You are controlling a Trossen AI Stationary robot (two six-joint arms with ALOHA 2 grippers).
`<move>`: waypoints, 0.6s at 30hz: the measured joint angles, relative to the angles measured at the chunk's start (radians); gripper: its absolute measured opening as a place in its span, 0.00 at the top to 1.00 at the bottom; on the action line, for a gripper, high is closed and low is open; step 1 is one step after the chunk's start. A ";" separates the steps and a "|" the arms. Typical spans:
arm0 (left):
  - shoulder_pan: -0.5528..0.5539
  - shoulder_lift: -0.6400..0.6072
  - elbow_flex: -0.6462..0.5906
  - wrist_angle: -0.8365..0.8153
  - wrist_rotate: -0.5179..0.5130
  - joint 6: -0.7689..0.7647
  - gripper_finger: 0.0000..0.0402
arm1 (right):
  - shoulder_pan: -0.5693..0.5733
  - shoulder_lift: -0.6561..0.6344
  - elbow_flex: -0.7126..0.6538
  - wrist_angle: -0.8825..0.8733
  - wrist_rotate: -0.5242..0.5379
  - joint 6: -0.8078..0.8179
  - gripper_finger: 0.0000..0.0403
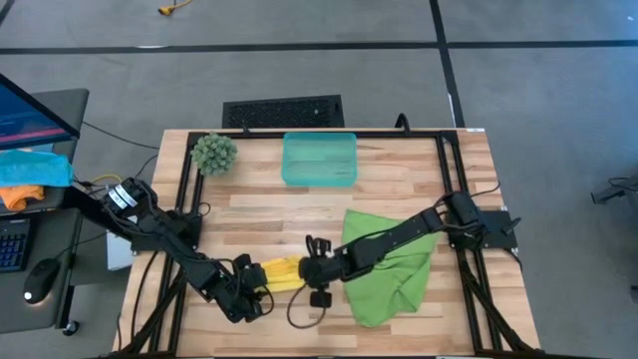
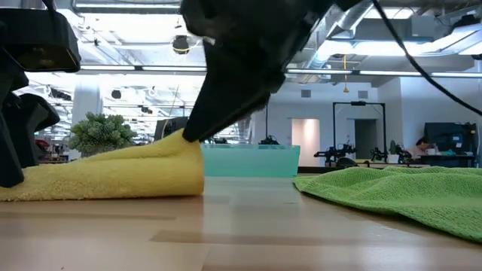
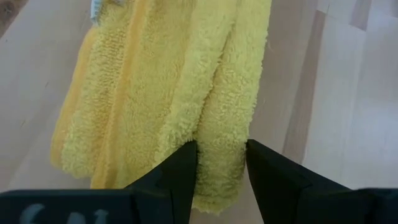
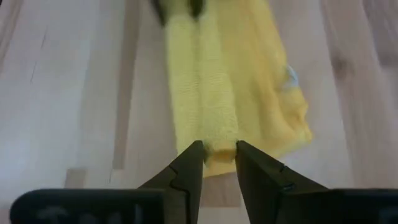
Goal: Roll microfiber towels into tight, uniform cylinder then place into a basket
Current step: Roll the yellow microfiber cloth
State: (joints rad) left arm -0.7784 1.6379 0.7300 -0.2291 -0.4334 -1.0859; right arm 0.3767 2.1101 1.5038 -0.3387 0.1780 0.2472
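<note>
The yellow towel (image 1: 280, 273) lies on the table's near middle as a narrow, partly rolled band running left to right. My left gripper (image 1: 260, 290) is shut on its left end, and my right gripper (image 1: 308, 269) is shut on its right end. In the low view the towel (image 2: 105, 178) rests on the wood, its right end raised a little under my right gripper (image 2: 197, 134). The lime green towel (image 1: 395, 265) lies crumpled on the table under my right arm. The teal basket (image 1: 319, 159) stands at the far middle. My left gripper pinches a thick rolled fold at the towel's left end (image 3: 221, 144) between its two fingers, several layers. The fingers (image 3: 184, 167) lie along the band and slant down from the table's left. The towel rests on the table. My right gripper pinches the rolled fold at the towel's right end (image 4: 217, 142) between its two fingers, several layers. The fingers (image 4: 190, 163) slant down from the table's right, along the band. That end (image 2: 185, 143) is raised slightly; the remainder lies on the table.
A fuzzy green ball plant (image 1: 213, 153) stands at the far left next to the basket. A black frame (image 1: 447, 179) runs along the table's edges. Bare wood lies between the basket and the towels. A desk with a cyan cloth (image 1: 35, 168) stands beyond the left edge.
</note>
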 joint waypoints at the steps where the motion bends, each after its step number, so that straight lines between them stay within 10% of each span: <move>1: 0.000 0.000 0.000 0.000 0.000 0.000 0.67 | 0.011 0.000 0.000 0.005 0.009 -0.043 0.71; 18: 0.000 0.000 0.000 0.000 0.003 -0.023 0.67 | 0.088 0.027 0.003 0.079 0.114 -0.329 0.71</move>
State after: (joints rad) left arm -0.7784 1.6379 0.7300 -0.2295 -0.4305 -1.1084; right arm 0.4642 2.1374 1.5072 -0.2595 0.2917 -0.0818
